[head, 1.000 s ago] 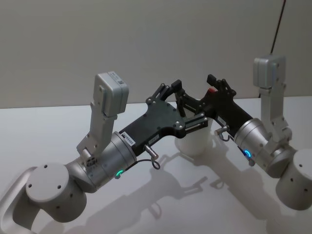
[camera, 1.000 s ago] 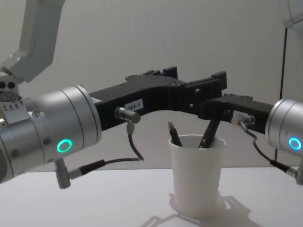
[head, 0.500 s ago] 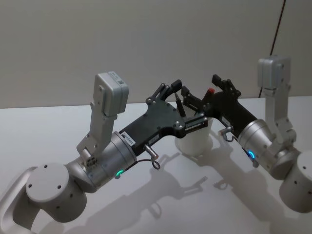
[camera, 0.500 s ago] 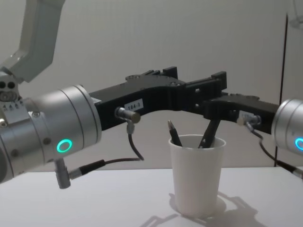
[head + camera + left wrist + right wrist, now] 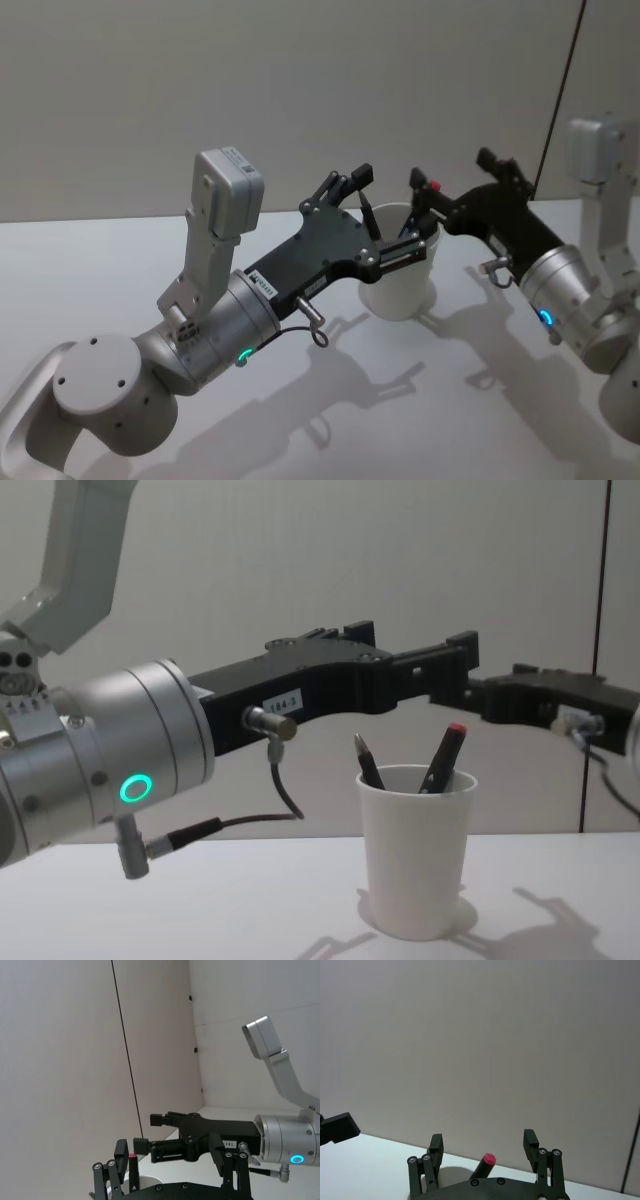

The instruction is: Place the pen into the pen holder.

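I see the pen (image 5: pixel 443 757) in the pen holder (image 5: pixel 417 852) on the worktop (image 5: pixel 250 900), leaning, red cap up toward my right. Right claw (image 5: pixel 482 1147) released, just beside the cup. Left claw (image 5: pixel 385 215) over the rim, looks open and empty

Both arms reach forward, left hand (image 5: pixel 385 215) and right hand (image 5: pixel 482 1150) with fingers spread.
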{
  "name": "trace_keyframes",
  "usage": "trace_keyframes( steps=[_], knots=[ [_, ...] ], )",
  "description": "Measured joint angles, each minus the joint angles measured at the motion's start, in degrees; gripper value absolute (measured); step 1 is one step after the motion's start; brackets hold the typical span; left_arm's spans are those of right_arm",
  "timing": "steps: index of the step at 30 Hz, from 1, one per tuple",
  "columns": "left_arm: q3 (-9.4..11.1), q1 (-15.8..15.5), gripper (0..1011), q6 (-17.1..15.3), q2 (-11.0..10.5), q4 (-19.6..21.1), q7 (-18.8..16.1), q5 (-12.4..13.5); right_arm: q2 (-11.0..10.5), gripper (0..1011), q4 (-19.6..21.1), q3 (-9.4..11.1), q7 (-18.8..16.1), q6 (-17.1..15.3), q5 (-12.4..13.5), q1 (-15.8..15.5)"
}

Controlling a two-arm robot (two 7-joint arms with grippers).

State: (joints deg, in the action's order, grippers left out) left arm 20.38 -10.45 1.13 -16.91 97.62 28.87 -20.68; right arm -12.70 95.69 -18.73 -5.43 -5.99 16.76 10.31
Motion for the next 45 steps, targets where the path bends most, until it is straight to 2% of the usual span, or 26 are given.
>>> trace_keyframes(
  steps=[12, 26, 35, 45],
  knots=[
    [0.00, 0.00, 1001, 0.00, 0.00, 0.00, 0.00, 0.00, -2.33, 1001, 5.16, 1.86, 5.09, -0.75, 0.54, -2.52],
    [0.00, 0.00, 1001, 0.00, 0.00, 0.00, 0.00, 0.00, -4.97, 1001, 11.23, 3.67, 10.74, -0.67, 2.10, -6.89],
    [0.25, -0.15, 1001, -0.03, -0.23, -0.17, -1.29, 0.38, -5.19, 1001, 10.40, 4.00, 9.51, 0.00, 1.88, -7.50],
    [1.53, -0.87, 1001, -0.49, -1.36, -1.21, -7.69, 2.46, -6.26, 1001, 6.91, 5.32, 3.86, 2.92, 0.31, -10.13]
  ],
)
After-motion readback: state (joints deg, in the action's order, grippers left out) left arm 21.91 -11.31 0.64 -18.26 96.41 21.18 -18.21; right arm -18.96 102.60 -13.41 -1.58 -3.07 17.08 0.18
